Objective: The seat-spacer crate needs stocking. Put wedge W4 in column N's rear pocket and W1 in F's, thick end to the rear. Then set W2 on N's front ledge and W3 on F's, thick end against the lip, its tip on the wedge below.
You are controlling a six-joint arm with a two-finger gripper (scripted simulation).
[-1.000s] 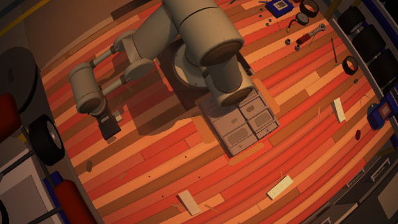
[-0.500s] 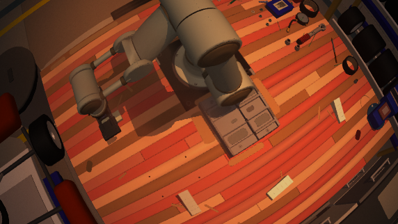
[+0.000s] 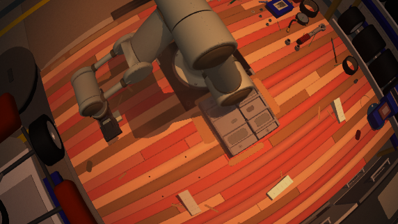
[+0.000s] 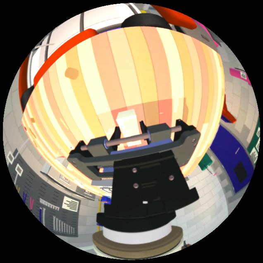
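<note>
The grey seat-spacer crate [image 3: 241,121] sits at the middle of the striped wooden floor, partly under my arm, its pockets looking empty. Three pale wedges lie loose on the floor: one at the front left [image 3: 189,202], one at the front right [image 3: 279,187] and one far right [image 3: 338,110]. A fourth pale wedge [image 4: 128,127] lies on the floor at the left side, and its corner shows beside the fingers [image 3: 118,118]. I cannot read any wedge labels. My gripper [image 3: 110,128] is low over that fourth wedge, open around it and holding nothing.
Behind the crate stands my arm's base [image 3: 189,71]. Loose tools, rings and a blue box [image 3: 280,6] litter the far right of the floor. Tyres [image 3: 47,139] and red cylinders border the left edge, more tyres the right.
</note>
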